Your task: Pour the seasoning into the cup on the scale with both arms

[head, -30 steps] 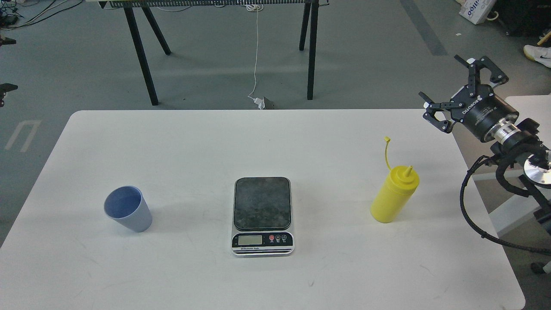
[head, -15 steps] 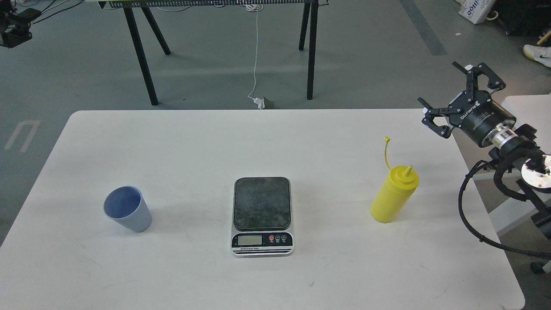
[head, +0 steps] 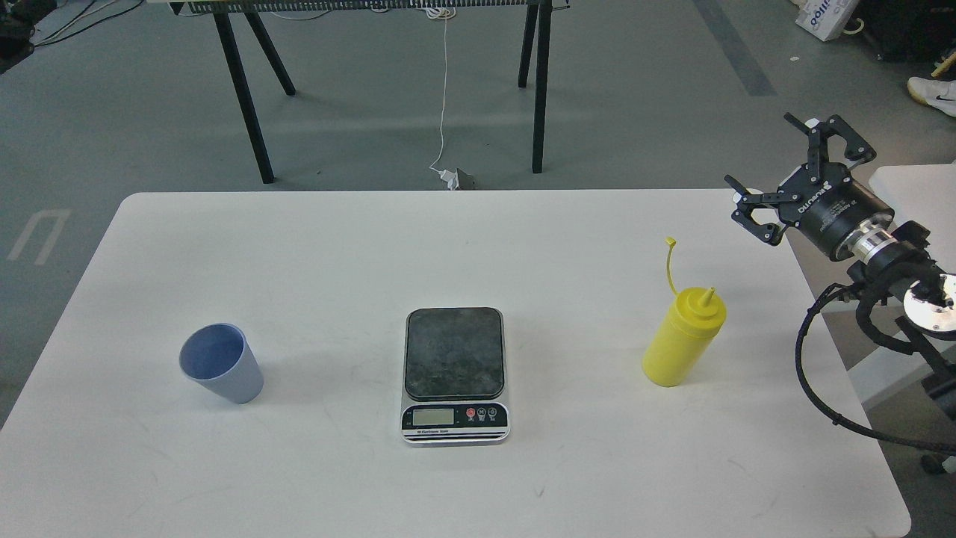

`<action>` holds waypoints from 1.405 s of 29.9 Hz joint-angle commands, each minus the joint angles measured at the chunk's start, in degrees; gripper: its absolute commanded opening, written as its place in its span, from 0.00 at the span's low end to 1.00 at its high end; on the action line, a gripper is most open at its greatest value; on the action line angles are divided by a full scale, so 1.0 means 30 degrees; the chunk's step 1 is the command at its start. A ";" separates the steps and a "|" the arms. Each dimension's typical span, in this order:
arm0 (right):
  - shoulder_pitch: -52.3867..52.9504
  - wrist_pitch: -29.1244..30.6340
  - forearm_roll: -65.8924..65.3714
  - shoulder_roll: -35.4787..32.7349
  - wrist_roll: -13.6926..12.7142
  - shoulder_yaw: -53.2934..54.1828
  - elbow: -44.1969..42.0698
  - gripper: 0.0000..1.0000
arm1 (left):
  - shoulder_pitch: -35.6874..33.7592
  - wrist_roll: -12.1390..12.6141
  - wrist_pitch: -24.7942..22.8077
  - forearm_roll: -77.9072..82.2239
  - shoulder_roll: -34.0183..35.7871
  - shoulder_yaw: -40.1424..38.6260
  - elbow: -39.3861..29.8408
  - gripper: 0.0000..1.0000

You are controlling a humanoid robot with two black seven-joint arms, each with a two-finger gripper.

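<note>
Head view: right fingers (head: 777, 168) spread, empty; tapered ribbed cup (head: 222, 362), flat scale (head: 455, 373), yellow nozzle-topped seasoning (head: 683, 340).

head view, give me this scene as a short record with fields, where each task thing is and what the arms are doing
cup: upright on the table, left of the scale, nothing visible inside
scale: table centre, platform bare
seasoning bottle: upright, right of the scale, cap strap standing up, nozzle uncovered
right tool: open, in the air past the table's right edge, holding nothing
left tool: partly in view at the top left corner, fingers out of view
table: white, carries all three things
progress: cup not yet on the scale, bottle not grasped
</note>
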 commanded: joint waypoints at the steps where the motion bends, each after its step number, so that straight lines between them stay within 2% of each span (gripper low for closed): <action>1: -0.0075 0.0000 0.0001 -0.0002 -0.0001 0.0028 -0.0006 1.00 | 0.0059 -0.0018 -0.0001 0.2595 0.0380 0.3179 -0.0183 1.00; 4: -0.0104 0.0000 0.0001 0.0027 -0.0001 -0.0001 -0.0006 1.00 | -0.0116 -0.0018 -0.0001 0.4939 0.0410 0.5759 -0.0241 1.00; 7: -0.0133 0.0000 0.0001 0.0114 -0.0001 -0.0001 -0.0006 1.00 | -0.0292 -0.0018 -0.0001 0.7105 0.0613 0.7052 -0.1233 1.00; 14: -0.0250 0.0000 0.0001 0.0262 0.0028 -0.0002 -0.0035 1.00 | -0.1053 -0.0018 -0.0001 1.4896 0.1582 0.7084 -0.6094 1.00; 24: -0.0309 0.0000 -0.0029 0.0232 -0.0001 -0.0001 -0.0036 1.00 | -0.1054 -0.0018 -0.0001 2.0525 0.1523 0.7580 -1.0990 1.00; 34: -0.0339 0.0000 -0.0146 0.0291 0.0028 -0.0001 -0.0036 1.00 | -0.0967 -0.0018 -0.0001 2.1410 0.1493 1.0948 -1.1579 1.00; 42: -0.0339 0.0000 -0.0263 0.0701 -0.0001 -0.0031 -0.0386 1.00 | -0.0879 -0.0018 -0.0001 2.1410 0.1640 1.1595 -1.1579 1.00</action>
